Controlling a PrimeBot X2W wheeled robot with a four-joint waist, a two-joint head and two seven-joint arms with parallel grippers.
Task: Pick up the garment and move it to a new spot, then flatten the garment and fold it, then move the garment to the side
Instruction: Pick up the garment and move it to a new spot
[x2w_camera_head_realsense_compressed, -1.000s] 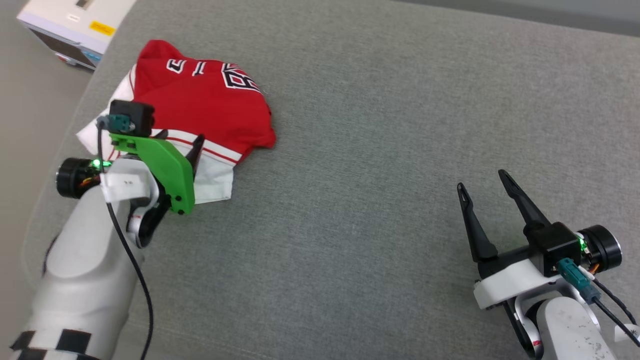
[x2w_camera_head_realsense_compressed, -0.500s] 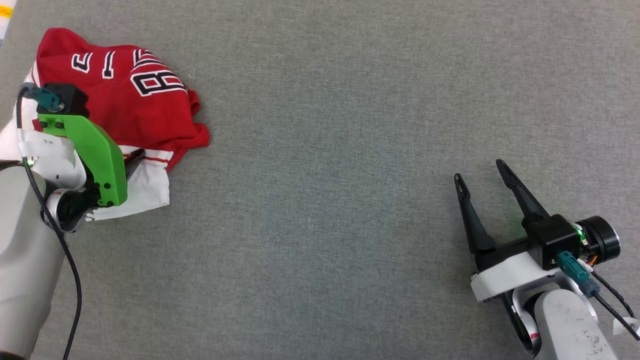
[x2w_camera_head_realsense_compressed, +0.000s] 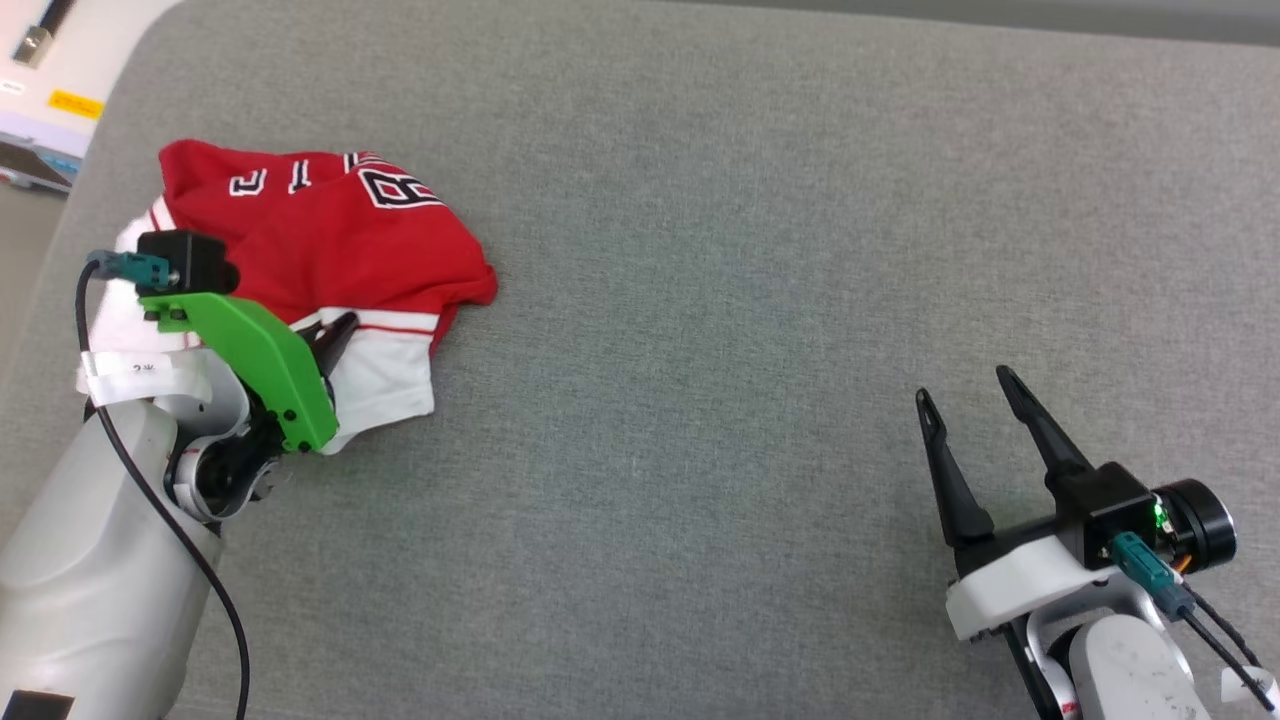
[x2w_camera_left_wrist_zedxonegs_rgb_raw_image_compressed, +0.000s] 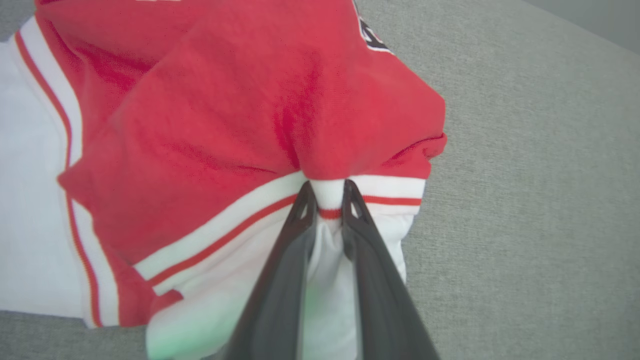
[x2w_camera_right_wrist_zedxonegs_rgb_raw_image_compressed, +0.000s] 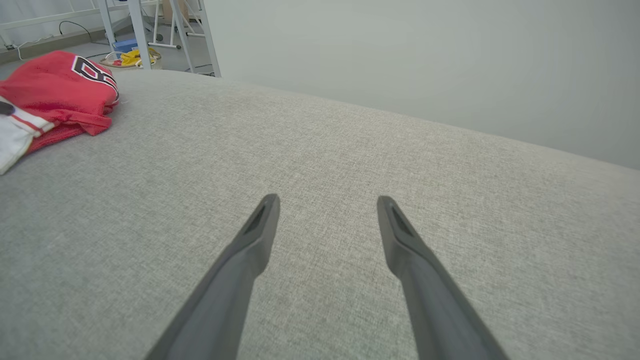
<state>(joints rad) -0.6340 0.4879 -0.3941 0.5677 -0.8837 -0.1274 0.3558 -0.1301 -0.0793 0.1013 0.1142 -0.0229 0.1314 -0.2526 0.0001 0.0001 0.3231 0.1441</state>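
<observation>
Two fingers of the left gripper (x2w_camera_left_wrist_zedxonegs_rgb_raw_image_compressed: 328, 192) pinch the garment (x2w_camera_left_wrist_zedxonegs_rgb_raw_image_compressed: 225, 115) by its striped trim (x2w_camera_left_wrist_zedxonegs_rgb_raw_image_compressed: 390, 196), so a slow lift should keep hold while the right gripper (x2w_camera_head_realsense_compressed: 963, 385) waits spread.

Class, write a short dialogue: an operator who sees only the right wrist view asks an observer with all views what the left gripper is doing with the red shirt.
Operator: Is the left gripper holding the shirt?
Observer: Yes; the left gripper is shut on the shirt.
Operator: Which part does it pinch?
Observer: The white trim with a red stripe, bunched in its grip.
</observation>
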